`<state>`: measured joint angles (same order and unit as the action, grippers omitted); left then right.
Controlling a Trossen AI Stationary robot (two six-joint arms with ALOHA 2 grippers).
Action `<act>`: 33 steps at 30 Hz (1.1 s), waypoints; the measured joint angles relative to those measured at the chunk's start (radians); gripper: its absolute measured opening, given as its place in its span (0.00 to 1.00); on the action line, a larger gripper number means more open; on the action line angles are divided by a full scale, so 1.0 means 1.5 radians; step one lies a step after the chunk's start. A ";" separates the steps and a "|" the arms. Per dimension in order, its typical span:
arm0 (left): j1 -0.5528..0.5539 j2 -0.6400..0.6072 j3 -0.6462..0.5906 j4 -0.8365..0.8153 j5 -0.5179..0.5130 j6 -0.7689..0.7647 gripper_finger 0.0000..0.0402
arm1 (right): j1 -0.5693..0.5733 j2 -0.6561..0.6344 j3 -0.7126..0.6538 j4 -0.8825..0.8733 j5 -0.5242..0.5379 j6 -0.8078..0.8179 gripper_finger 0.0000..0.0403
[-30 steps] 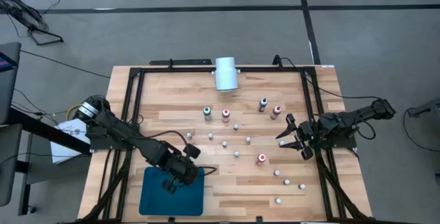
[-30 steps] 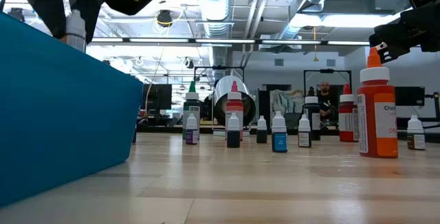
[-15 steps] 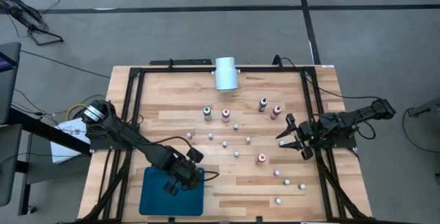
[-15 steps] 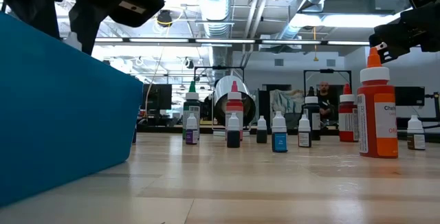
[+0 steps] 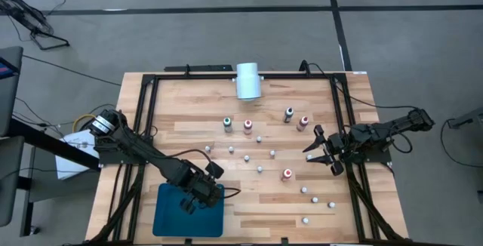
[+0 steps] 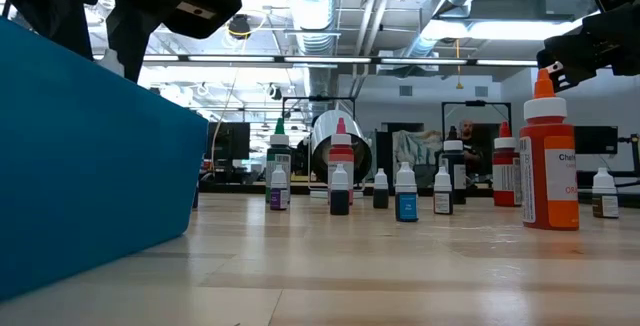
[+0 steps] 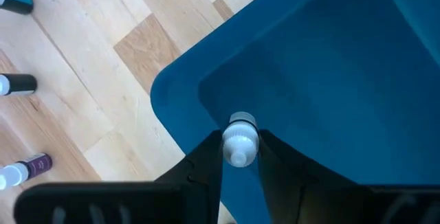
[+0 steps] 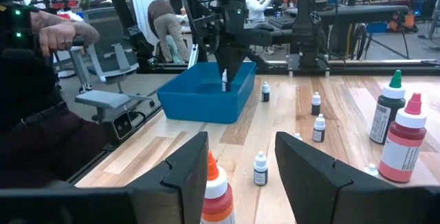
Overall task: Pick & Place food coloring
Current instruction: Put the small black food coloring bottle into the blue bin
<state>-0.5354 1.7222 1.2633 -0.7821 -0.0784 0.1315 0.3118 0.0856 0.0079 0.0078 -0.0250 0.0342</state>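
A small white-capped food coloring bottle (image 7: 240,139) is pinched between the fingers of the left gripper (image 5: 198,195), which are closed snugly on its sides. It is held upright, long axis vertical, cap toward the wrist. Directly beneath it lies the teal bin (image 7: 330,80), with the bottle hanging just inside the bin's corner nearest the table's middle — so the coming move is judged to be a straight lowering and release, no sideways travel needed. In the high view the gripper sits over the bin's 1 o'clock corner. No other bottle can be made out on the part of the bin floor that shows; much of it is hidden by the arm.

The remaining bottles (image 5: 259,153) stand scattered over the wooden table (image 5: 189,110), toward 2 o'clock from the bin; the right arm is the nearer one to most of them. The right gripper (image 5: 318,149) waits at the table's 3 o'clock edge, fingers spread wide and holding nothing, with an orange-red bottle (image 8: 214,195) standing beyond them — untouched.
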 joint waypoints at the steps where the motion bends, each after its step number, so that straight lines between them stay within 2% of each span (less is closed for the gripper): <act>1: 0.000 0.000 0.000 -0.002 0.000 0.000 0.18 | 0.000 0.000 0.000 0.000 0.000 0.000 0.39; 16: 0.000 0.019 -0.001 -0.009 0.001 -0.001 0.18 | 0.000 0.000 0.000 0.000 0.000 0.000 0.39; 26: 0.000 0.020 -0.009 -0.015 -0.003 -0.038 0.18 | 0.000 0.000 0.000 0.000 0.000 0.000 0.39; 33: 0.003 0.021 -0.029 0.018 -0.004 -0.034 0.18 | 0.000 0.000 0.000 0.000 0.000 0.000 0.39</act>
<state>-0.5309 1.7531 1.2195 -0.7553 -0.0837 0.0803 0.3119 0.0853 0.0080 0.0078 -0.0252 0.0345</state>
